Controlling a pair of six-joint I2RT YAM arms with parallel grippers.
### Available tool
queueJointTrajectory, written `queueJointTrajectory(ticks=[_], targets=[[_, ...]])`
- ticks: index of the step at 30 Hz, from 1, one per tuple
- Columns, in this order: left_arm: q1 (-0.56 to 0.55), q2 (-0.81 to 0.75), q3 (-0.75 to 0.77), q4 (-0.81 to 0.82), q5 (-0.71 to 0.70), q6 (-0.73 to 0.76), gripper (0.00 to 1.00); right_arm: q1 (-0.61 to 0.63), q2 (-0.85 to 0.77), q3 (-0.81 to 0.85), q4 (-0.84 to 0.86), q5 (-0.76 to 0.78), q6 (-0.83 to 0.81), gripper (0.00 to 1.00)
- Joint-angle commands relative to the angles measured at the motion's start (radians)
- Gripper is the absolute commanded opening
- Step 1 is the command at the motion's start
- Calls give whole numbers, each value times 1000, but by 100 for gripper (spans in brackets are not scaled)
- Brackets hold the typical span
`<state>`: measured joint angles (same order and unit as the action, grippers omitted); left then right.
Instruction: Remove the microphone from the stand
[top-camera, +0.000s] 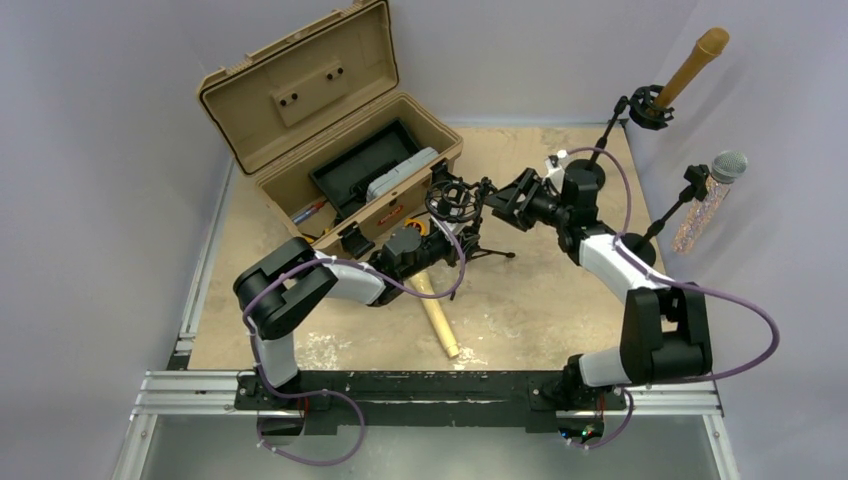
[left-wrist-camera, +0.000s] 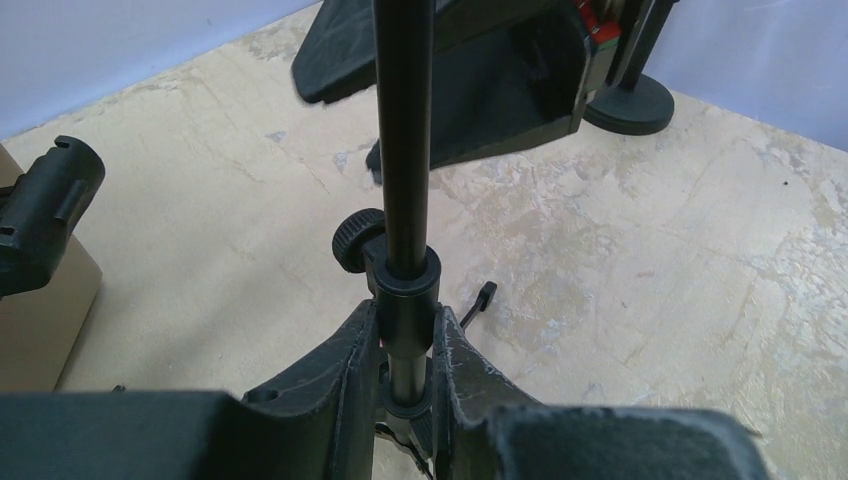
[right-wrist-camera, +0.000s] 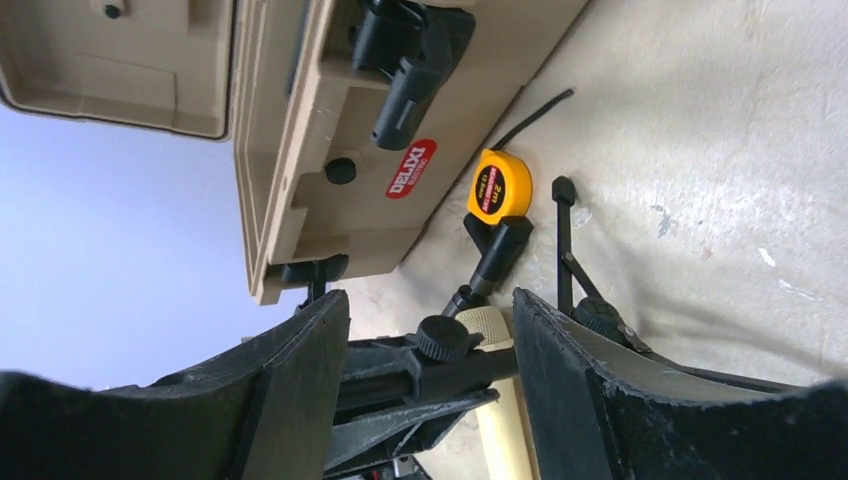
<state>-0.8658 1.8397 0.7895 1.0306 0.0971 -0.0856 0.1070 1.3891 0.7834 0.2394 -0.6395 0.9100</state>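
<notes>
Clamping the stand pole (left-wrist-camera: 403, 150) in my left gripper (left-wrist-camera: 405, 325).
Right gripper (right-wrist-camera: 430, 305) half-open; the microphone (top-camera: 437, 315) looks stiff, smooth, probably light: grasp mid-barrel.

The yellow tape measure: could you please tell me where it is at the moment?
In the right wrist view, the tape measure lies on the table beside the tan toolbox, just right of its red label.

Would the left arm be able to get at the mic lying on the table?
Probably not yet: the left hand is shut on the pole, though the mic lies close by.
</notes>
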Motion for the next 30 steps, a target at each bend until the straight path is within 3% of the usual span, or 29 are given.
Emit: queueJointTrajectory(ticks=[1,12,22,25,30], targets=[[-17,28,2,-41,25,-21,0,44,66,81,-121,65,26,60],[-25,33,6,-48,13,-14,0,152,100,187,-282,133,76,47],[-27,39,3,-52,-2,-16,0,154,67,153,-289,124,110,17],[-27,37,1,-51,-7,-22,0,153,64,126,-250,97,105,1],[-27,36,-2,-46,-5,-37,0,152,50,-25,47,-39,83,0]])
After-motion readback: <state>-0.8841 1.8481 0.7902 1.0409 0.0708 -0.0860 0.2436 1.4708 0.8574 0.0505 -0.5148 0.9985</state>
